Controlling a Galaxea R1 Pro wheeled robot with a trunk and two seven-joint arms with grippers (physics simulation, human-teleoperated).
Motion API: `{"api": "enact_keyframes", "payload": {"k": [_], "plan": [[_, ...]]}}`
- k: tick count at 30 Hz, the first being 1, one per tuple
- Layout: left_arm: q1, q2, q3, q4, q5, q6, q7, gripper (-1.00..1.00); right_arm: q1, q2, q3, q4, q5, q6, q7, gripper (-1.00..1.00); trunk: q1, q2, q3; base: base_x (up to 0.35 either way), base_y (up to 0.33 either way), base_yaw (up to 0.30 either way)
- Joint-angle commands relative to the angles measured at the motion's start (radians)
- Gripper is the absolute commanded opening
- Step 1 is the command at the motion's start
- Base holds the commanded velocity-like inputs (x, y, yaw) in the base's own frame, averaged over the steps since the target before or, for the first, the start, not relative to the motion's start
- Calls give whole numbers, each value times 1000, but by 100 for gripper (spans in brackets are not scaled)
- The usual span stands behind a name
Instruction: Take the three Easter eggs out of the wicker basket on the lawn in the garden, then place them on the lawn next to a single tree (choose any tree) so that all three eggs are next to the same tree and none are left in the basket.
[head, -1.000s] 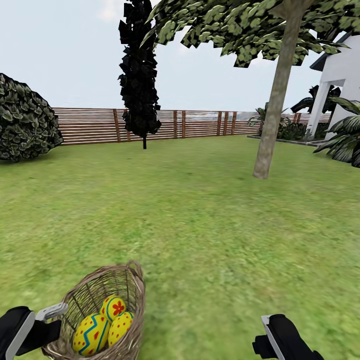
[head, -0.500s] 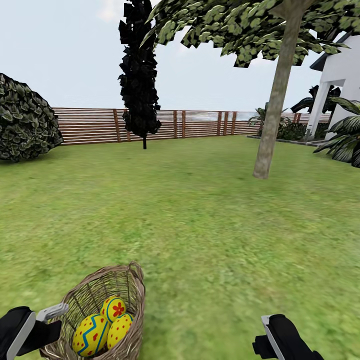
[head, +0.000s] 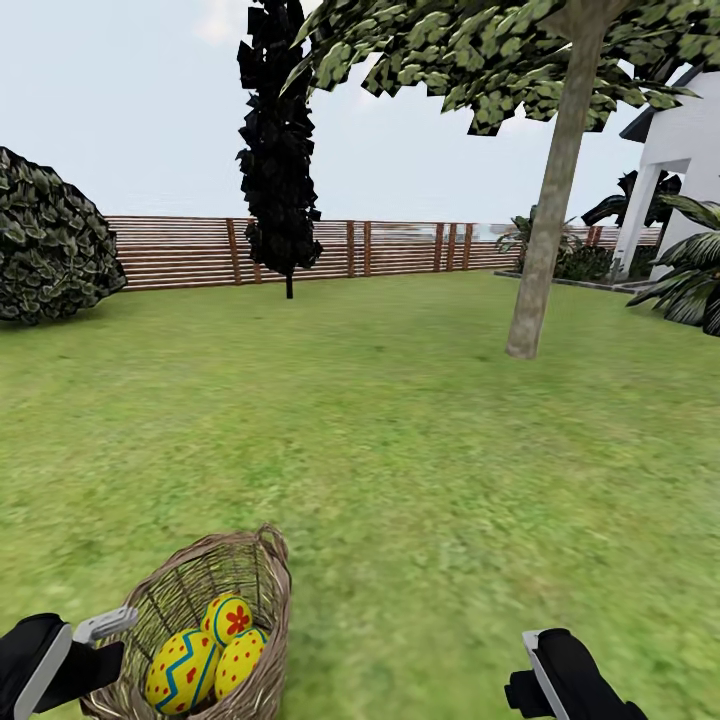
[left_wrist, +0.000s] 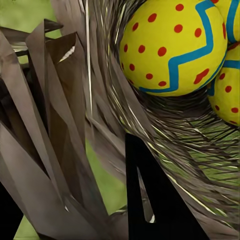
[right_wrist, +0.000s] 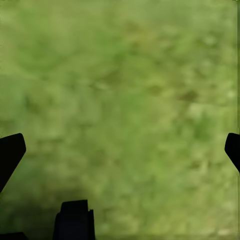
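Note:
The wicker basket (head: 205, 600) is held above the lawn (head: 400, 450) at the lower left of the head view. Three yellow Easter eggs lie inside it: one with a blue zigzag (head: 183, 670), one with a red flower (head: 228, 617), one with red dots (head: 240, 660). My left gripper (head: 108, 628) is at the basket's left side, shut on its woven wall (left_wrist: 60, 125). One black finger (left_wrist: 155, 205) sits inside, below a zigzag egg (left_wrist: 175, 45). My right gripper (head: 535, 655) hangs open over bare grass (right_wrist: 120, 100), holding nothing. The tree (head: 545, 230) rises right of centre.
A dark cypress (head: 278, 150) and a wooden fence (head: 400, 248) stand at the back. A round bush (head: 50, 240) is at the left. The white house (head: 685, 140) and palms (head: 690, 275) are at the right. Open grass stretches between basket and tree.
The basket and my left gripper have stayed in practically the same place in the head view, the eggs with them. The right gripper and background are unchanged.

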Motion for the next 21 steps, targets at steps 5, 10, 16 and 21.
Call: {"api": "enact_keyframes", "payload": {"k": [5, 10, 16, 21], "plan": [[-1, 0, 2, -1, 2, 5, -9, -100, 0, 1, 1, -1, 5, 4, 2, 100, -19, 35, 15, 0, 0, 0], [-1, -1, 3, -1, 2, 5, -9, -100, 0, 1, 1, -1, 5, 4, 2, 100, -39, 70, 30, 0, 0, 0], [-1, -2, 2, -1, 1, 5, -9, -100, 0, 1, 1, -1, 5, 4, 3, 100, -62, 112, 49, 0, 0, 0], [-1, -1, 1, -1, -1, 5, -57, -100, 0, 1, 1, -1, 5, 4, 3, 100, -81, 147, 65, 0, 0, 0]]}}
